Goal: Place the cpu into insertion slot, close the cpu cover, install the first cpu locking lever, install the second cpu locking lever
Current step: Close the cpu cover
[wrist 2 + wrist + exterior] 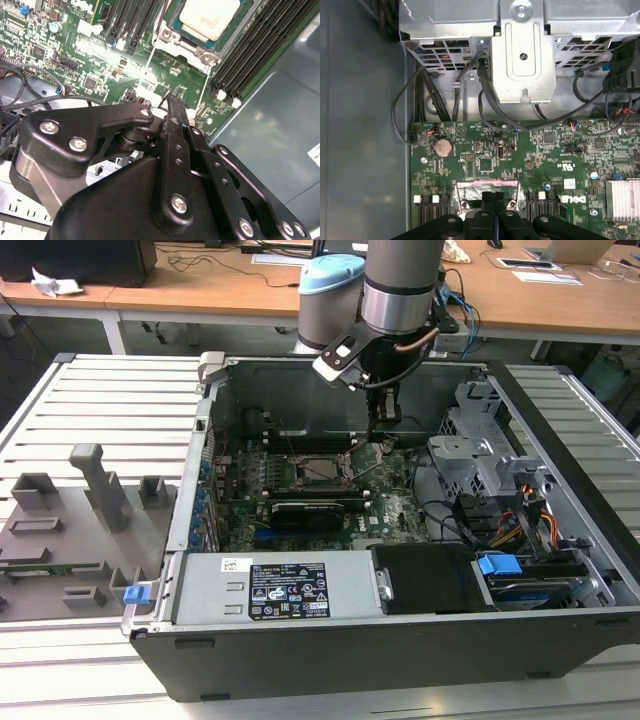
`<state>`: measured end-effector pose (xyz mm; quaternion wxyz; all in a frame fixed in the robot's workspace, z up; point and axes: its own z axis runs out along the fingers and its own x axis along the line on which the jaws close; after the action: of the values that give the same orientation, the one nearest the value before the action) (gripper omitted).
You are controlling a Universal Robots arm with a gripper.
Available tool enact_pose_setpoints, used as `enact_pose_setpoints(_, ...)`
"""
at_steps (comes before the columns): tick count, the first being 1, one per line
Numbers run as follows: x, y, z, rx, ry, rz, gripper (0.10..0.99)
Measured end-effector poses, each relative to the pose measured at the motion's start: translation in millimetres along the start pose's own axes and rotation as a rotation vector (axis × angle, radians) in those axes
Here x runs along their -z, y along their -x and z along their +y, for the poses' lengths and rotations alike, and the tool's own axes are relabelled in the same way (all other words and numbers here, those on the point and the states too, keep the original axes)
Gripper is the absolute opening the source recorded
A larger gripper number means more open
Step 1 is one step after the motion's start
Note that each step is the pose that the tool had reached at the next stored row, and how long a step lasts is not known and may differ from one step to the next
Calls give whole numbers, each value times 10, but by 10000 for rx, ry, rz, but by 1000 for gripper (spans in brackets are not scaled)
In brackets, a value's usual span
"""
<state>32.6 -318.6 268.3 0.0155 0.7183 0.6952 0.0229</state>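
Though near the cpu [210, 17], the pincer [172, 100] closed, empty.

arm [400, 290] inside open computer case [330, 655] | gripper [384, 438] low over motherboard [395, 508] | cpu [322, 470] near, exterior view's left

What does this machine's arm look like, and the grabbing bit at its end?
The arm is a thick silver-grey tube with a pale blue cap on one joint and a brownish cable looping at the wrist. Its pincer is matt black, with slim flat fingers on hinged bars, fastened with shiny silver screws.
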Motion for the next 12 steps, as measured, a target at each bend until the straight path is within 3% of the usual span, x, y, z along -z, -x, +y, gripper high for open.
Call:
enact_pose_setpoints(6, -12, -2, 83, 3, -5, -2, 110)
enact_pose_setpoints(12, -42, -9, 227, 46, -25, 1, 110)
